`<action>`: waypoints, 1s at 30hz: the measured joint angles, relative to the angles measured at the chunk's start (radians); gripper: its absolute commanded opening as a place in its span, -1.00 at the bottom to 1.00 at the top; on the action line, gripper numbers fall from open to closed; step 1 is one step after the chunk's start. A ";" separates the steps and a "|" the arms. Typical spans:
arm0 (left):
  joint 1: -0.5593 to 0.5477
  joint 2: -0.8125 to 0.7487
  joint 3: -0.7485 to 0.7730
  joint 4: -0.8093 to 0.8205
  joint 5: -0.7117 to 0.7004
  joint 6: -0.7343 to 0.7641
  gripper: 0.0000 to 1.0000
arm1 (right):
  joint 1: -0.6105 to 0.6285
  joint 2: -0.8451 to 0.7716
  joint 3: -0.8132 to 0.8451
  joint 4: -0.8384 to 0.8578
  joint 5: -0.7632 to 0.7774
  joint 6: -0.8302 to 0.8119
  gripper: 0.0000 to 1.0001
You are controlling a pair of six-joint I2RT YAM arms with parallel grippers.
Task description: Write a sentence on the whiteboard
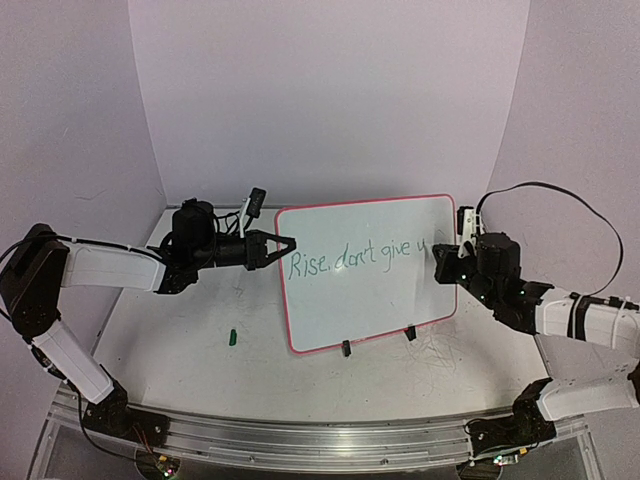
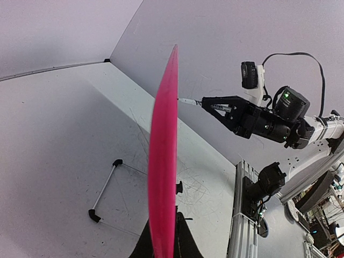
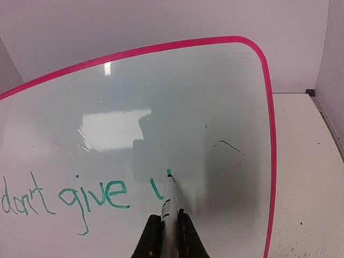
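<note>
While left end effector (image 1: 283, 244) clamps the whiteboard (image 1: 370, 300), right end effector (image 3: 169, 228) pinches a marker (image 3: 169, 199) over scuffed table (image 1: 180, 340).

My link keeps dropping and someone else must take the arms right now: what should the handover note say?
Left gripper: jaws shut on the left edge of the whiteboard, which stands upright.
Right gripper: jaws shut on the green marker, tip at the board.
Done: "Rise, don't give u" is written.
Left: finish the sentence; the tip sits at that last u.
A small green piece, likely the cap, lies on the table left of the board.
</note>
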 measured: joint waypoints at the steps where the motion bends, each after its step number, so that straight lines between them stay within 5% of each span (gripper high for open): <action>1: 0.000 0.000 0.000 0.000 0.000 0.000 -1.00 | 0.000 -0.005 -0.008 -0.004 0.000 0.003 -1.00; 30: 0.000 -0.004 0.000 -0.007 0.000 0.002 -1.00 | -0.008 -0.013 0.011 -0.024 0.001 0.005 -1.00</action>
